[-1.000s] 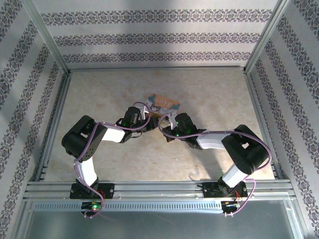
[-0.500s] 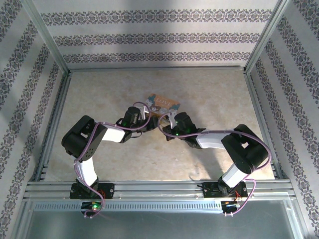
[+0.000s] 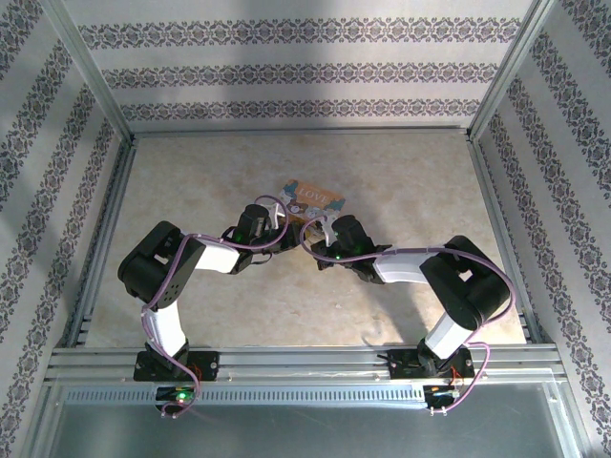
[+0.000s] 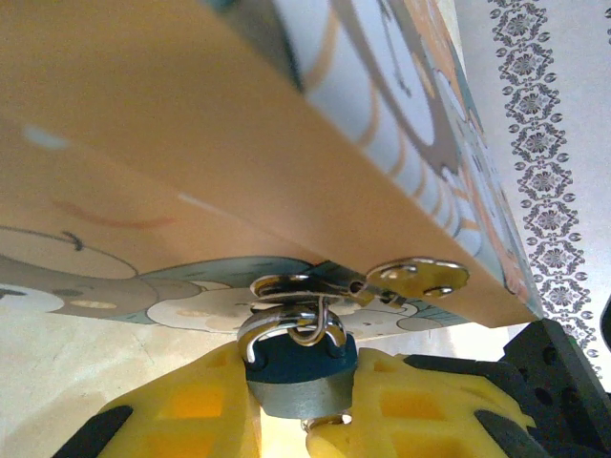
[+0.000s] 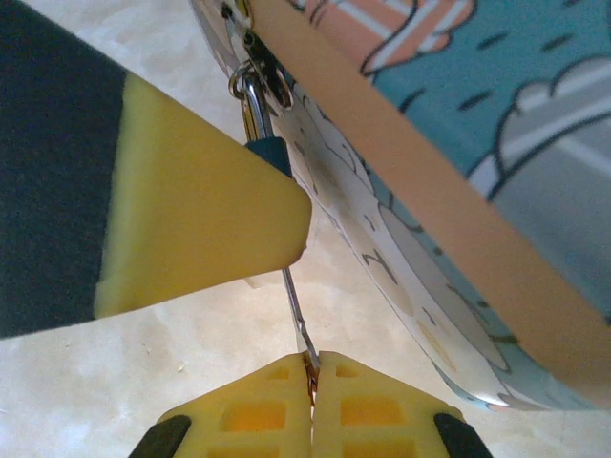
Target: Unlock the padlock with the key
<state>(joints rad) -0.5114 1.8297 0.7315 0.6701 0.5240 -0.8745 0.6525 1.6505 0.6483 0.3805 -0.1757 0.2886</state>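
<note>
Left wrist view has the left gripper [image 4: 304, 420] narrowly closed on a small padlock [image 4: 298, 361] with a teal-and-silver body. Its shackle hangs through the metal hasp [image 4: 410, 279] of an orange and teal "LOVE" box [image 4: 191, 124]. From the right wrist, the right gripper [image 5: 312, 382] pinches a slim silvery key [image 5: 294, 305] between fully closed fingers; the blade rises towards the padlock [image 5: 270, 151], its tip hidden behind a left finger [image 5: 191, 219]. Seen from the top, the box [image 3: 315, 197] sits mid-table [image 3: 410, 181], just beyond both grippers.
</note>
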